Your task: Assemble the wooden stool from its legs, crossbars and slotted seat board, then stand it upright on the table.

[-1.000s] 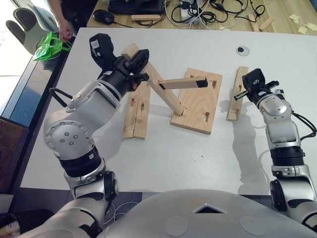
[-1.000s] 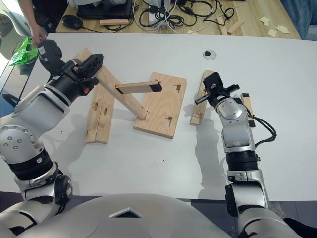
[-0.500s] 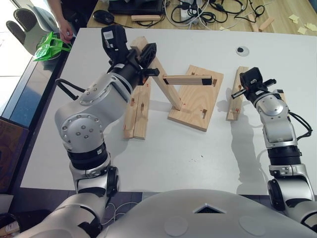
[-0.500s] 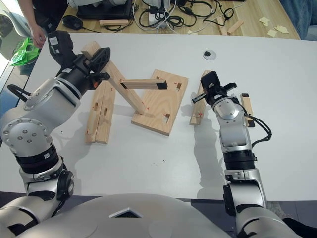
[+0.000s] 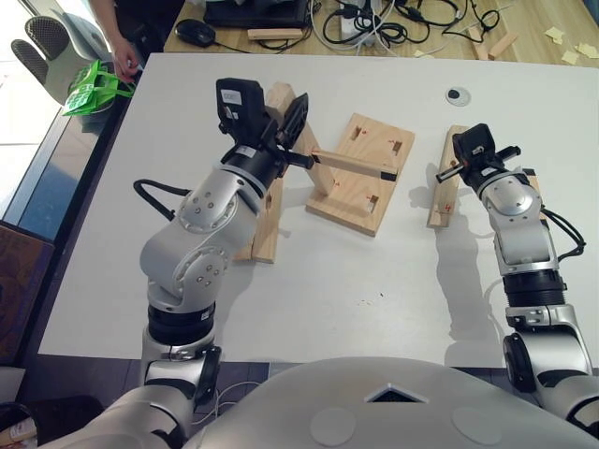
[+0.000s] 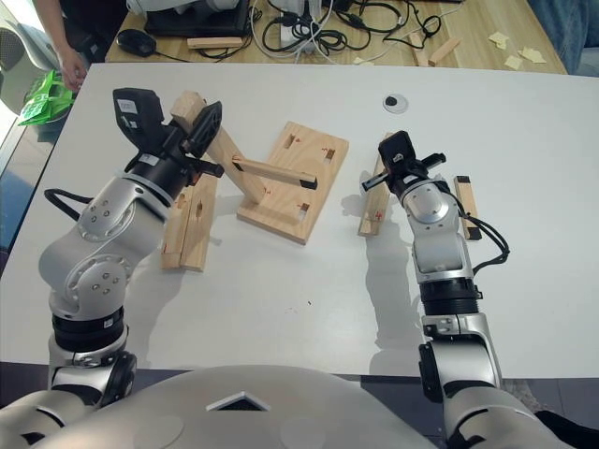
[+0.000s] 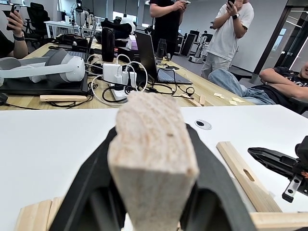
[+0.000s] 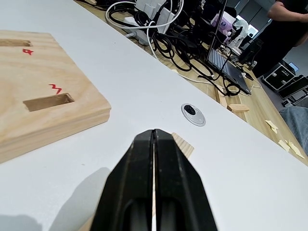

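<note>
The stool is only part built. Its slotted seat board (image 5: 356, 201) lies near the middle of the tabletop (image 5: 309, 290), a little toward the far edge, turned askew to the table's sides. One leg (image 5: 323, 180) stands in a slot at the board's left side and leans away toward the far left corner. A crossbar (image 5: 354, 166) juts from that leg and reaches across above the board.

The left gripper (image 5: 292, 133) is clamped on the leg's upper end; the wrist view shows the sawn end of the wood held tight between the two black fingers (image 7: 91, 192).

The right gripper (image 8: 154, 139) is on the right side of the tabletop, its fingers pressed flat together with nothing between them. It sits low over a loose slotted piece (image 5: 438, 210) lying there — whether it touches the wood I can't tell.

Two more wooden pieces (image 5: 265, 224) lie side by side, touching, left of the seat board beneath the left arm. A shorter piece (image 6: 465, 201) lies toward the right edge, partly hidden behind the right arm. A round cable grommet (image 5: 459, 94) is set near the far edge.
</note>
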Tool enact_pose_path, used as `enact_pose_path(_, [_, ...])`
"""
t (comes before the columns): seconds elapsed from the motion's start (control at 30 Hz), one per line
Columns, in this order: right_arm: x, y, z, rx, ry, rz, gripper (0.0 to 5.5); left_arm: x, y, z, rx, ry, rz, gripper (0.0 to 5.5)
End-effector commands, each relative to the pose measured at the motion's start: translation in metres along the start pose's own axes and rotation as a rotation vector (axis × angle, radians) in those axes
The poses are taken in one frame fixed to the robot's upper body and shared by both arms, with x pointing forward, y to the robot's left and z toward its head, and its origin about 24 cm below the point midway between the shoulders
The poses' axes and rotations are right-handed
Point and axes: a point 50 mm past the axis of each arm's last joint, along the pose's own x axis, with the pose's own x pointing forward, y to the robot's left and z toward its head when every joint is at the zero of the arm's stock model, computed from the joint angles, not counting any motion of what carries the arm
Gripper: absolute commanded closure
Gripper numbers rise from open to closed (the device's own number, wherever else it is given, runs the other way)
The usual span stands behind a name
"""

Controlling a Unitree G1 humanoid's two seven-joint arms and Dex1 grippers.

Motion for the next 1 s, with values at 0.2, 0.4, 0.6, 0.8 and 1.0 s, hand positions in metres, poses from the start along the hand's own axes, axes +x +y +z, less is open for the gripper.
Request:
enact_pose_path(0.2, [0.004,0.001,0.002,0.0,-0.003,0.018,5.5,-0.002,0.0,-0.006,0.039,-0.025,0.008,4.48])
enact_pose_path(0.4, [0.004,0.001,0.001,0.01,0.001,0.021,5.5,-0.001,-0.004,0.01,0.038,-0.155,0.001,3.54])
enact_pose_path(0.6, [0.005,0.0,0.001,0.012,-0.002,0.017,5.5,-0.002,-0.008,0.033,0.081,-0.305,-0.005,2.68])
enact_pose_path(0.8, [0.006,0.0,0.0,0.02,-0.001,0.018,5.5,-0.008,0.064,0.08,0.186,-0.378,0.463,2.11])
enact_pose_path(1.0, [-0.001,0.007,0.001,0.029,-0.003,0.016,5.5,-0.008,0.114,0.04,0.22,0.092,0.587,1.38])
